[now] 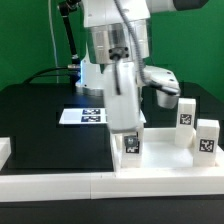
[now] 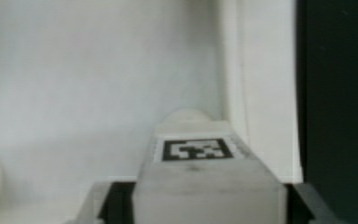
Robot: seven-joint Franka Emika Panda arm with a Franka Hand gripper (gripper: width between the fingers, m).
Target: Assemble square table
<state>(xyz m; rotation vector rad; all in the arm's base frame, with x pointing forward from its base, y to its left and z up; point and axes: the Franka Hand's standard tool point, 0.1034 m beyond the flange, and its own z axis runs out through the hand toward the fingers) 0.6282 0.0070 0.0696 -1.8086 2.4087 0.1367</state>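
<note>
Over tabletop [image 1: 155, 160] rim, tool [image 1: 129, 140] gripping tagged leg [image 2: 201, 165]

A: Any readable words, brands or numbers?

B: None. Only black-and-white marker tags, patterns not letters.

A: Where do they sit?

B: Exterior view: one tag on the leg [image 1: 131, 146] under the end effector [image 1: 128, 133]. One on the leg [image 1: 186, 113] further back, toward the exterior view's right. One on the leg [image 1: 207, 140] nearest that edge. Several on the marker board [image 1: 84, 115], lying flat on the bench [image 1: 45, 125].

A: Wrist view?

B: One tag on the leg [image 2: 202, 165], facing the camera. Pattern blurred; cannot decode.
</note>
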